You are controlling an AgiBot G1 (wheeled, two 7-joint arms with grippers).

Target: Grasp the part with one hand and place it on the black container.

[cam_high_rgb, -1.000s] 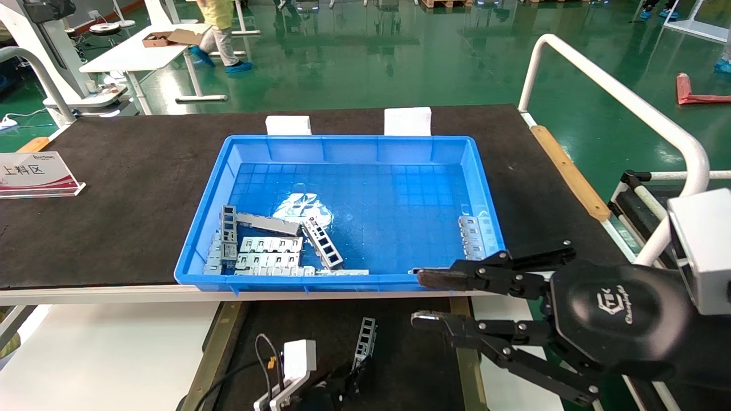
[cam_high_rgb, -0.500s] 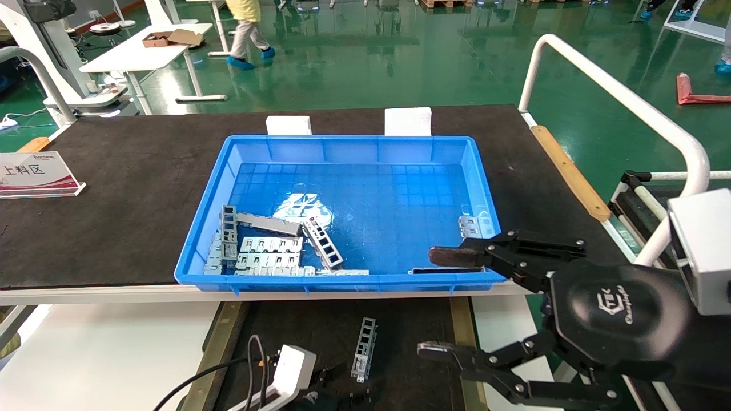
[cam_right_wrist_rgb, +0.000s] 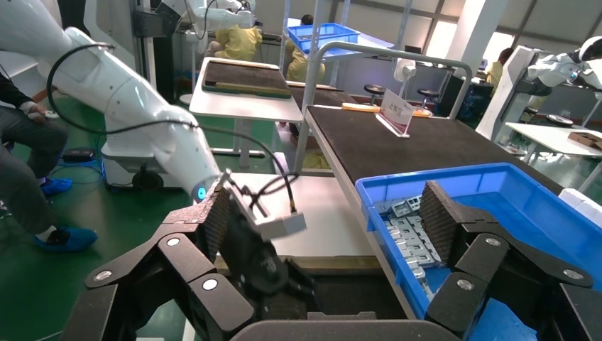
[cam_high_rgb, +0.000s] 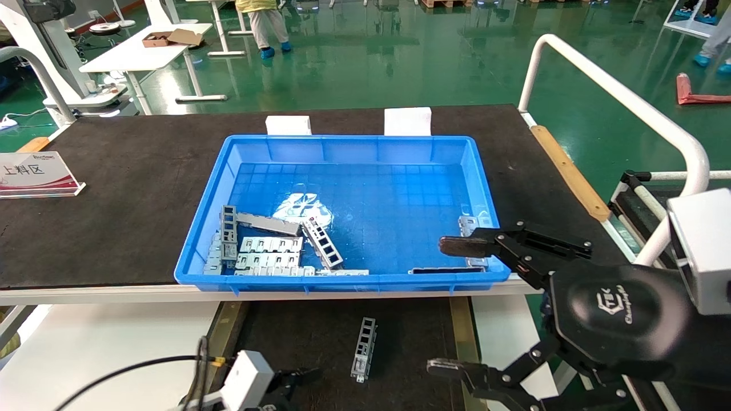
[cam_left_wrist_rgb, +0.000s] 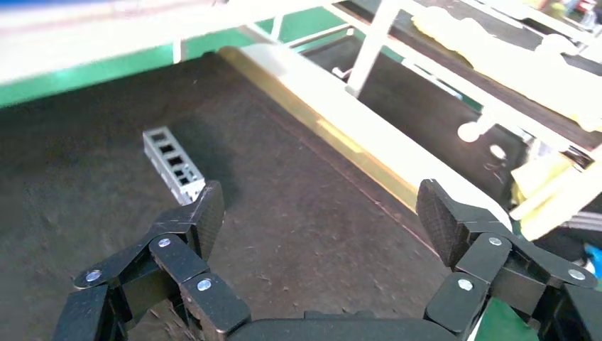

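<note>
Part (cam_high_rgb: 363,349) lies on black container (cam_high_rgb: 320,337); both grippers' jaws spread wide.

Bright overhead light, glossy floor glare

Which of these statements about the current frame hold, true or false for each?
1. The slim silver-grey ladder-like metal part lies on the flat matte black container, held by no tool. True.
2. The left tool is shut on that part. False: its fingers are spread open, and the part lies free beyond one fingertip.
3. The right tool is open, with one finger over the near right corner of the blue plastic grid-bottomed bin. True.
4. The blue bin is empty. False: several grey metal pieces lie in its near left corner, a few more near its right wall.
5. The part stands upright on one end. False: it lies flat.
</note>
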